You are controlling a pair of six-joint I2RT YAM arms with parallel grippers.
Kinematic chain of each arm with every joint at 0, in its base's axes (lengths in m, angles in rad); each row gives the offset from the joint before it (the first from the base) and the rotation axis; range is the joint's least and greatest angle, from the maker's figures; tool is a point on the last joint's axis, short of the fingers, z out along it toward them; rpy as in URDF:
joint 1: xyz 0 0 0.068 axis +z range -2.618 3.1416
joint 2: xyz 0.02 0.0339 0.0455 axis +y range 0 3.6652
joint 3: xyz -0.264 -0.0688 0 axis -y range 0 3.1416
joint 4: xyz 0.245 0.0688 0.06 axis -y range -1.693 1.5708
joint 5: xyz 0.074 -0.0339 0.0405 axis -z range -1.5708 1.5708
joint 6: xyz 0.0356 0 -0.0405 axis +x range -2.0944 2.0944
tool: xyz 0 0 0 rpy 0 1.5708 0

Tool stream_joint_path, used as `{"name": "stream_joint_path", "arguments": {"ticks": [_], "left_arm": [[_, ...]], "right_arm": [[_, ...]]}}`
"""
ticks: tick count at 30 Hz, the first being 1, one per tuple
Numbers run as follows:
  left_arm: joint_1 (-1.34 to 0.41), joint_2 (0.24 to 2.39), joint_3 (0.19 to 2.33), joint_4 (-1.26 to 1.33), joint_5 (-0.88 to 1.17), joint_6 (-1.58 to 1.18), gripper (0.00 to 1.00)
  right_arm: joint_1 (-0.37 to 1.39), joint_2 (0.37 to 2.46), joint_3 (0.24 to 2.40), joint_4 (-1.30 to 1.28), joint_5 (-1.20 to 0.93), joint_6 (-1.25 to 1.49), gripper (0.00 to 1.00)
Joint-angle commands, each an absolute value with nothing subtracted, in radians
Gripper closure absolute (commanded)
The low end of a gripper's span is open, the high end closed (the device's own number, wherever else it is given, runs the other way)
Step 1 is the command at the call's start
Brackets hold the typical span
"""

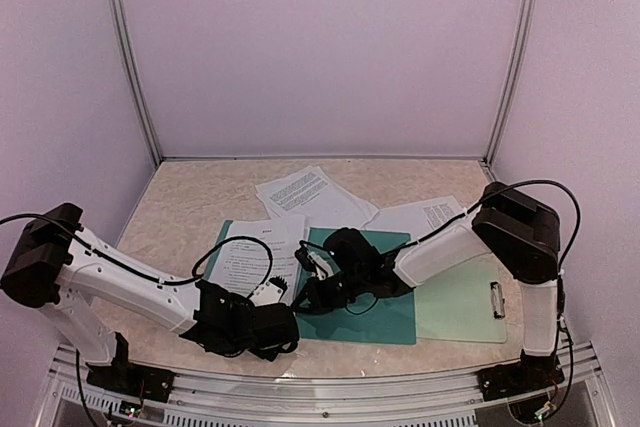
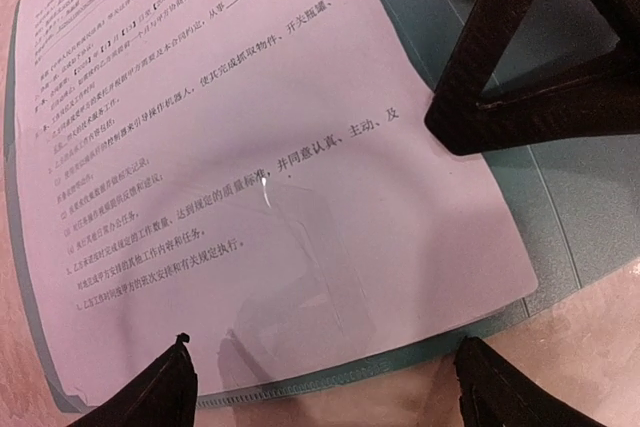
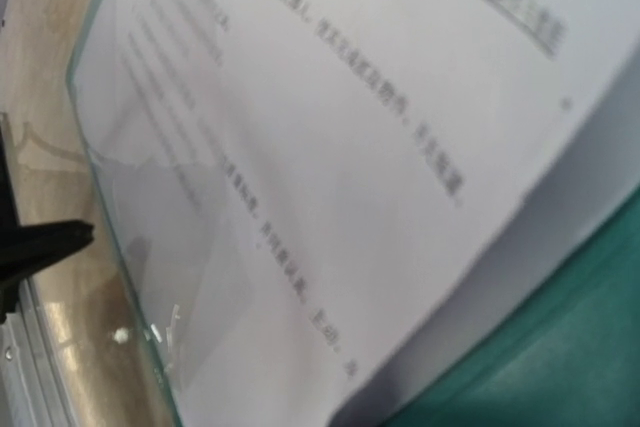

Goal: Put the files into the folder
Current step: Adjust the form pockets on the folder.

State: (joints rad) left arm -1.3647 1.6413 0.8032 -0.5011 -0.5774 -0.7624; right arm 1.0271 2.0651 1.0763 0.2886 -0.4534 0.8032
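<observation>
The dark teal folder (image 1: pixel 365 297) lies open at the table's front middle. A printed file (image 1: pixel 255 252) rests on its left half. In the left wrist view this sheet (image 2: pixel 250 147) reaches almost to the folder's near edge (image 2: pixel 330 379). My left gripper (image 1: pixel 280 315) hovers open just in front of that edge (image 2: pixel 330 392), holding nothing. My right gripper (image 1: pixel 318 275) is shut, its dark fingers (image 2: pixel 520 57) touching the sheet's right edge. I cannot tell whether they pinch it. The right wrist view shows the sheet (image 3: pixel 330 147) slightly raised over the teal folder (image 3: pixel 560 347). Two loose files (image 1: pixel 310 192) (image 1: pixel 430 215) lie behind.
A pale mint clipboard (image 1: pixel 465 302) with a metal clip lies right of the folder, under the right arm. White walls enclose the beige table (image 1: pixel 190 207) on three sides. A metal rail runs along the near edge.
</observation>
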Motion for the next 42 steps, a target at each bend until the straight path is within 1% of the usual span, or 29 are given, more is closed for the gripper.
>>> {"name": "stream_joint_path", "arguments": {"ticks": [1, 8, 9, 13, 15, 23, 29, 32, 35, 38, 40, 42], "left_arm": [[-1.356, 1.660, 0.790, -0.540, -0.582, -0.765, 0.13], [-1.358, 1.653, 0.789, -0.548, -0.568, -0.765, 0.13], [-1.358, 1.652, 0.791, -0.552, -0.563, -0.765, 0.13], [-1.366, 1.639, 0.798, -0.570, -0.549, -0.763, 0.12], [-1.370, 1.630, 0.803, -0.583, -0.539, -0.765, 0.11], [-1.379, 1.543, 0.813, -0.640, -0.478, -0.771, 0.07], [-1.362, 1.384, 0.800, -0.584, -0.450, -0.730, 0.05], [-1.290, 1.311, 0.801, -0.497, -0.372, -0.672, 0.05], [-1.192, 1.297, 0.818, -0.402, -0.283, -0.615, 0.05], [-1.114, 1.350, 0.903, -0.376, -0.237, -0.579, 0.06], [-1.072, 1.415, 0.964, -0.403, -0.199, -0.573, 0.08], [-1.036, 1.472, 1.000, -0.411, -0.161, -0.577, 0.13]], "right_arm": [[1.042, 2.082, 1.089, 0.260, -0.454, 0.799, 1.00], [1.040, 2.092, 1.116, 0.219, -0.451, 0.769, 1.00], [1.036, 2.088, 1.125, 0.202, -0.443, 0.756, 0.96], [1.015, 2.045, 1.146, 0.117, -0.393, 0.701, 0.75], [1.002, 2.014, 1.151, 0.083, -0.367, 0.677, 0.67], [0.984, 1.891, 1.149, -0.047, -0.257, 0.608, 0.52], [0.962, 1.722, 1.101, -0.130, -0.127, 0.573, 0.46], [0.916, 1.652, 1.054, -0.148, -0.085, 0.548, 0.44], [0.878, 1.618, 1.011, -0.131, -0.077, 0.530, 0.43], [0.853, 1.614, 1.001, -0.119, -0.079, 0.513, 0.44], [0.848, 1.618, 1.001, -0.112, -0.090, 0.512, 0.48], [0.849, 1.622, 0.985, -0.084, -0.109, 0.513, 0.53]]}}
